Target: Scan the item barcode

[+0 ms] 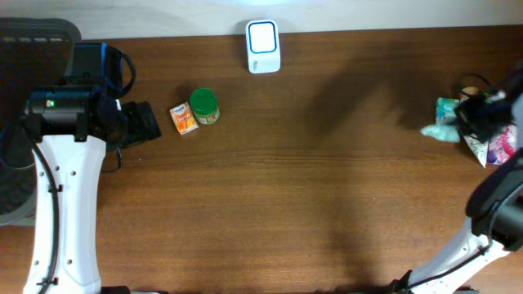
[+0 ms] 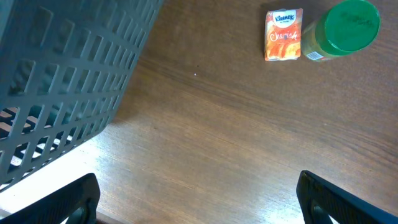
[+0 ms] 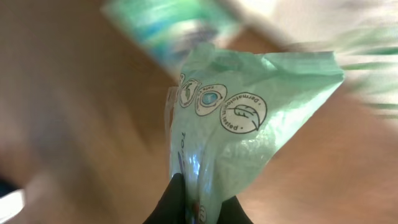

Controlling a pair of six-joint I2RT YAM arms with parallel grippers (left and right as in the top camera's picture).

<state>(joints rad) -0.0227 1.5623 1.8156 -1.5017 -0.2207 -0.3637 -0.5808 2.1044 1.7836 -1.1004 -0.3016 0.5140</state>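
Observation:
My right gripper (image 1: 474, 116) is at the table's far right edge, shut on a pale green plastic packet (image 1: 441, 131). In the right wrist view the packet (image 3: 249, 118) is pinched at its edge between the two black fingers (image 3: 171, 202) of the gripper (image 3: 200, 210), and the picture is blurred. No barcode shows on the item. A white scanner (image 1: 263, 46) with a lit window stands at the back centre. My left gripper (image 1: 140, 122) is at the left, open and empty, with bare wood between its fingers (image 2: 68, 202).
An orange carton (image 1: 184, 118) and a green-lidded jar (image 1: 204, 107) stand just right of the left gripper. A grey basket (image 2: 62, 81) sits at the far left. More packets (image 1: 497, 147) lie around the right gripper at the table's right edge.

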